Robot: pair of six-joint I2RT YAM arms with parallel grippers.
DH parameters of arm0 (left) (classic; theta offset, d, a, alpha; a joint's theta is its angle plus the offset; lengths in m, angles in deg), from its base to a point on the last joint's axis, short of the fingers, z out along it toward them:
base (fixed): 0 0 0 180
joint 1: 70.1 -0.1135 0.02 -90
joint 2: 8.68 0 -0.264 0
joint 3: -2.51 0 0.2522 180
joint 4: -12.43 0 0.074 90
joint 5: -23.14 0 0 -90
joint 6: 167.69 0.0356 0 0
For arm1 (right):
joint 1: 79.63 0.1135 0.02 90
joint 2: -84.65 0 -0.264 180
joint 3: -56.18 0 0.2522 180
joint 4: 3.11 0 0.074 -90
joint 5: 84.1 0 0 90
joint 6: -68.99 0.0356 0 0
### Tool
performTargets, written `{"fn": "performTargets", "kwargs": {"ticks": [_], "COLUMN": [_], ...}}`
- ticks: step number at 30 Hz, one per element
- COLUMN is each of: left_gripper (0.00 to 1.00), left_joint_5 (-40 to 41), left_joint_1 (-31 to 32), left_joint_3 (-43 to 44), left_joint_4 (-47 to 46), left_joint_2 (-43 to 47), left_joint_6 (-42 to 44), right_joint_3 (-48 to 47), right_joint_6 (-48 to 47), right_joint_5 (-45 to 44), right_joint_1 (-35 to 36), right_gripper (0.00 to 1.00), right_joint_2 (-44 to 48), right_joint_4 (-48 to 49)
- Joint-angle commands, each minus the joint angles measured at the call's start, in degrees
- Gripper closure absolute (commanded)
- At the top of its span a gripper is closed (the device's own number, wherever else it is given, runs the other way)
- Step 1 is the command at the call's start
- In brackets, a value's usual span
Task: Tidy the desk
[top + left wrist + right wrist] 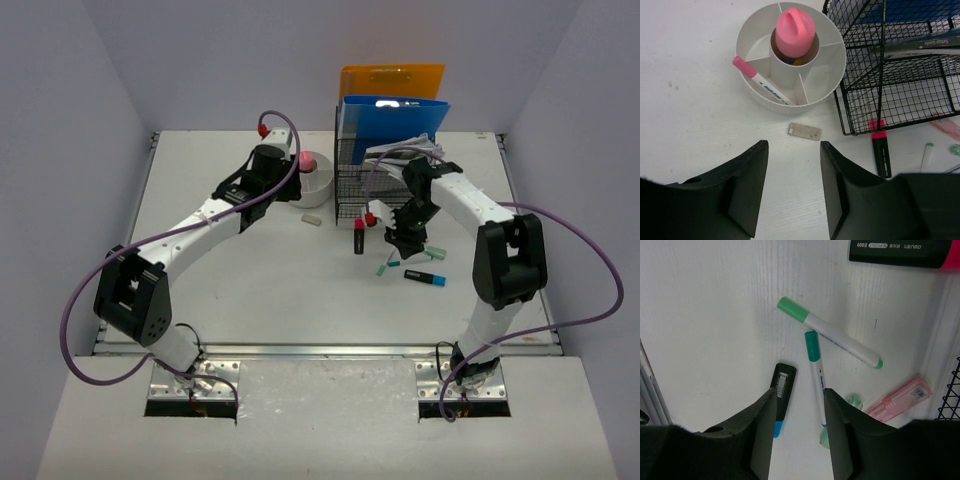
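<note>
The white desk (250,280) holds scattered stationery. My left gripper (287,190) is open and empty, high over the desk just short of a small grey eraser (805,131) and a round white organizer (765,97). The organizer holds a pink-capped bottle (795,32) and a pink marker (757,77). My right gripper (405,245) is open and empty over the pens; in the right wrist view (800,392) its jaws stand to either side of a green-capped marker (814,365). A blue-tipped black highlighter (783,390) lies by the left finger.
A black wire rack (365,185) stands at the back with blue (395,125) and orange (390,80) folders. A black and pink highlighter (358,237) lies in front of it. A second green marker (830,340) and a pink clear case (900,397) lie near the right gripper.
</note>
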Motion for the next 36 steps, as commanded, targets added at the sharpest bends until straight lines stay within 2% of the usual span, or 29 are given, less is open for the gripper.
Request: {"fn": "performTargets", "kwargs": {"ticks": [1, 13, 27, 29, 33, 36], "left_gripper": [0.56, 0.56, 0.56, 0.56, 0.56, 0.56], "left_joint_5": [-0.57, -0.98, -1.72, -1.59, -1.17, -1.09], "left_joint_1": [-2.4, -7.14, -9.78, -9.96, -10.37, -10.74], "left_joint_3": [1.75, 0.55, -0.56, -0.66, -0.69, -0.65], "left_joint_4": [0.38, 0.94, 0.79, 0.76, 0.78, 0.79], "left_joint_2": [4.37, 6.28, 6.84, 7.01, 7.46, 7.95], "left_joint_6": [-1.08, -2.54, -3.54, -3.54, -3.54, -3.54], "right_joint_3": [-0.07, 1.31, 9.38, 10.81, 16.37, 19.96], "right_joint_6": [1.26, 3.09, 4.17, 3.97, 4.0, 4.04], "right_joint_5": [-3.22, -4.13, -6.76, -7.31, -8.16, -8.47], "right_joint_1": [1.12, 3.65, 6.89, 7.17, 8.43, 9.54], "right_gripper": [0.56, 0.56, 0.57, 0.61, 0.75, 0.9], "right_joint_2": [-2.8, -6.7, -7.86, -7.57, -5.82, -3.72], "right_joint_4": [1.79, 7.9, 16.85, 18.01, 23.04, 24.08]}}
